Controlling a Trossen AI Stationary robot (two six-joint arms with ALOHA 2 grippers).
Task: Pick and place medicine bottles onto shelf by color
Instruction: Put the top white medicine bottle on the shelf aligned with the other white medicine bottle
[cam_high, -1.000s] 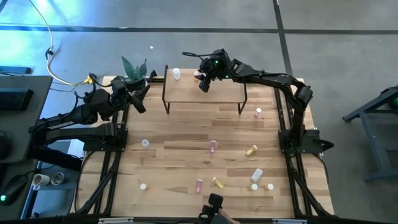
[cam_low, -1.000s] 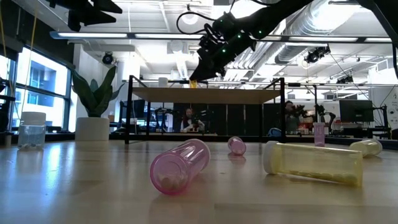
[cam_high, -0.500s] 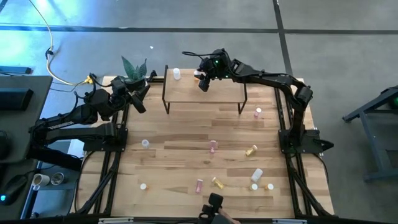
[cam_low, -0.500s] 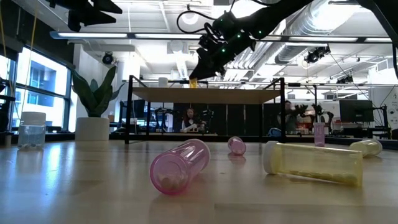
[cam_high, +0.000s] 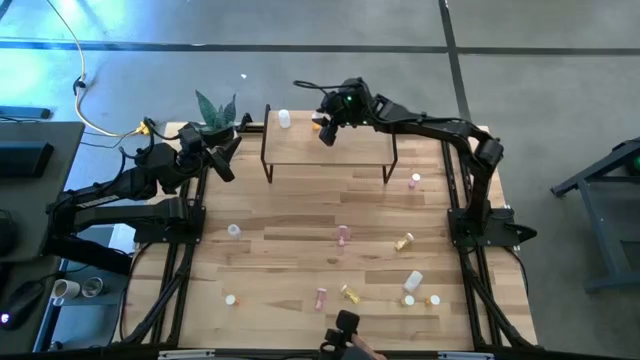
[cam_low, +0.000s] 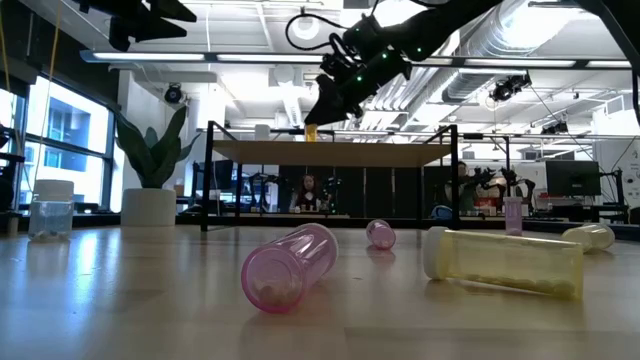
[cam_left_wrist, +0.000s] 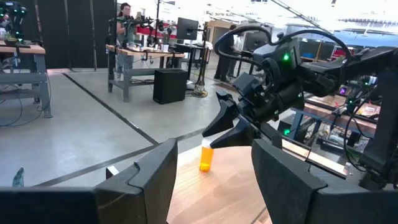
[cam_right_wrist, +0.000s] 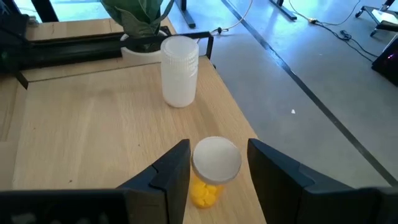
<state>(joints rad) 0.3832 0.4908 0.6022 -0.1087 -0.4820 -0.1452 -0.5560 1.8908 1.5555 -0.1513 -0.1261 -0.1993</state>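
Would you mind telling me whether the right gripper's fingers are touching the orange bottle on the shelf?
Cannot tell. In the right wrist view the fingers flank the orange bottle closely; no view plainly shows contact or a gap.

No readable text, labels, brands or nos. anywhere. Bottles carry no legible print, shelf is plain wood, arms show no markings. Screens in the room behind are too small to read.

Potted plant (cam_high: 214, 108) at the table's far left corner, yellow cable (cam_high: 100, 125) on the floor beside.
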